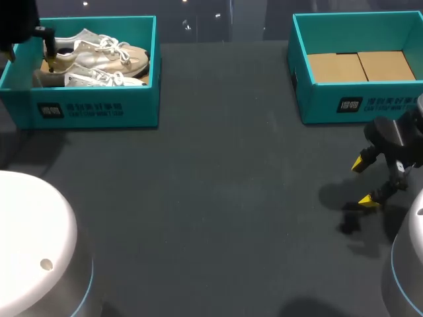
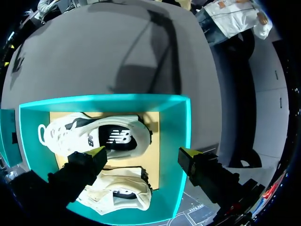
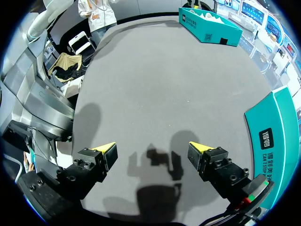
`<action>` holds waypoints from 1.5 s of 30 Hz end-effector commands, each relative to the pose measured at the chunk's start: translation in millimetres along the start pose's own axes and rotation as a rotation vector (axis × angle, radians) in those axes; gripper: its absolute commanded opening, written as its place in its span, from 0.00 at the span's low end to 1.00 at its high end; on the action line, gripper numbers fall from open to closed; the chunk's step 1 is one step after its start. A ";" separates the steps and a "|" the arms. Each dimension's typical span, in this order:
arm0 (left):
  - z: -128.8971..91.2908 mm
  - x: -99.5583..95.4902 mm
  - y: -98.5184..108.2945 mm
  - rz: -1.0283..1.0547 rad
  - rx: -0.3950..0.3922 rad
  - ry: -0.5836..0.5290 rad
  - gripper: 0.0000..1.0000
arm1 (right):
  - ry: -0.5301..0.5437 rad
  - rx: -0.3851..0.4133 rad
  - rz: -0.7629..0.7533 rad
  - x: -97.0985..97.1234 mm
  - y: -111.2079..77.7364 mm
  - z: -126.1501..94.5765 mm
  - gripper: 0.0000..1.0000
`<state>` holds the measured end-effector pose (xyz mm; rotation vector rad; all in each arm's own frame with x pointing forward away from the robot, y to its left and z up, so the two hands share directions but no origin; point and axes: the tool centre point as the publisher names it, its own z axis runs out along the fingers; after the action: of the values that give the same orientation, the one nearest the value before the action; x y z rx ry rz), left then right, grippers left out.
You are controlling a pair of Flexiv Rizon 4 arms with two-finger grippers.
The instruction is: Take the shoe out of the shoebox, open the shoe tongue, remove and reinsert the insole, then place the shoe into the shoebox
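Two pale sneakers lie side by side in the teal shoebox (image 1: 99, 109) at the table's far left, one (image 1: 106, 54) behind the other (image 1: 99, 79). My left gripper (image 1: 49, 58) hangs over the box's left end. In the left wrist view that gripper (image 2: 143, 156) is open above the box (image 2: 183, 127). One white sneaker (image 2: 89, 136) with a dark insole lies just ahead of its fingers, and the second sneaker (image 2: 120, 193) lies under them. My right gripper (image 1: 365, 182) is open low over the bare table at the right, holding nothing (image 3: 153, 149).
A second teal shoebox (image 1: 357, 102) stands at the far right with only a brown cardboard floor inside; its wall (image 3: 277, 136) is close beside my right gripper. White robot bases (image 1: 33, 238) fill the near corners. Dark table (image 1: 218, 198) lies between the boxes.
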<state>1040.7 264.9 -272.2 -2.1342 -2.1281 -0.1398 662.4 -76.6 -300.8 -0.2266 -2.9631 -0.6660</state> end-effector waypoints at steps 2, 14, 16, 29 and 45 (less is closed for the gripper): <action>15.1 2.0 -6.5 -0.008 0.004 0.001 1.00 | -0.002 0.002 0.001 1.1 0.3 0.2 1.00; 45.7 -4.1 -1.1 -0.020 0.021 -0.028 0.84 | -0.002 0.002 0.001 1.1 0.3 0.2 1.00; 49.1 -4.6 -1.1 -0.019 0.017 -0.024 0.77 | -0.002 0.002 0.001 1.1 0.3 0.2 1.00; 73.9 -2.1 -5.0 -0.004 0.011 -0.014 0.61 | -0.002 0.002 0.001 1.1 0.3 0.2 1.00; 95.0 -2.1 -2.0 -0.002 0.013 0.001 0.62 | -0.002 0.002 0.001 1.1 0.3 0.2 1.00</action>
<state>1033.4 277.4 -362.4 -2.1258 -2.1274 -0.1285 662.4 -76.7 -300.8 -0.2267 -2.9631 -0.6660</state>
